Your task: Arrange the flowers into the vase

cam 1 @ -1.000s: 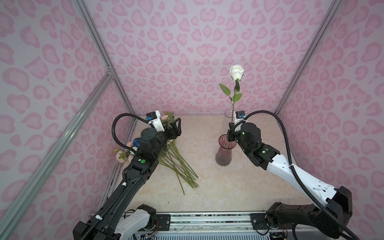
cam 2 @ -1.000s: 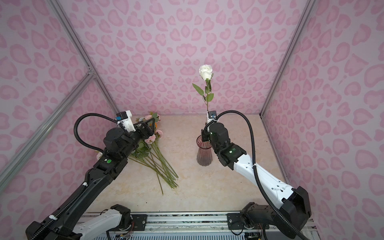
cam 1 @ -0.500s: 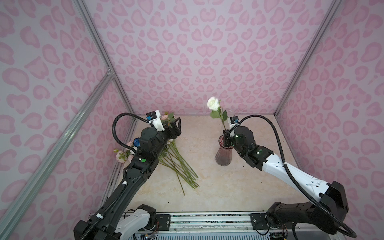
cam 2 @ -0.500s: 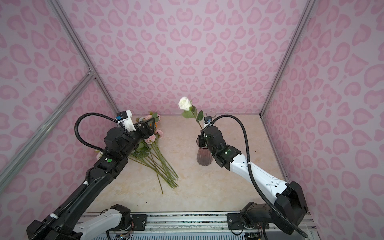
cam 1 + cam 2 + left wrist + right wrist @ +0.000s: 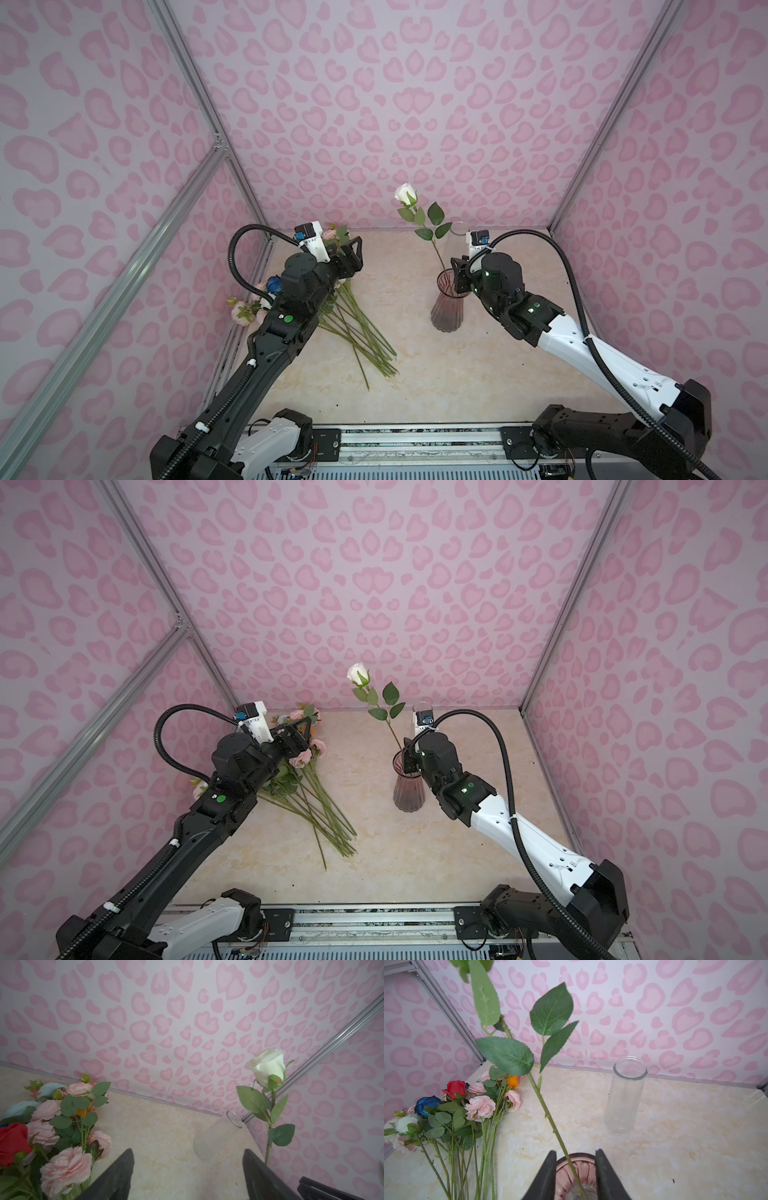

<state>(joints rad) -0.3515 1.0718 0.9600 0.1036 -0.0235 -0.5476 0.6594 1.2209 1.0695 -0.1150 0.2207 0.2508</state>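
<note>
Right, the bench [image 5: 415,374] fills the lower middle of both top views, with the loose flowers [image 5: 353,328] heaped left of centre. Right of centre stands the pink vase [image 5: 446,309], and the white rose [image 5: 405,193] is in it, stem down the mouth, head leaning toward the upper left. Right pincer [image 5: 575,1152]: jaws parted either side of that stem, pinching nothing. Left pincer [image 5: 188,1150]: wide apart, empty, over the heap. One stem placed, I'd say; next, the left needs to drop onto a single stem and close.
</note>
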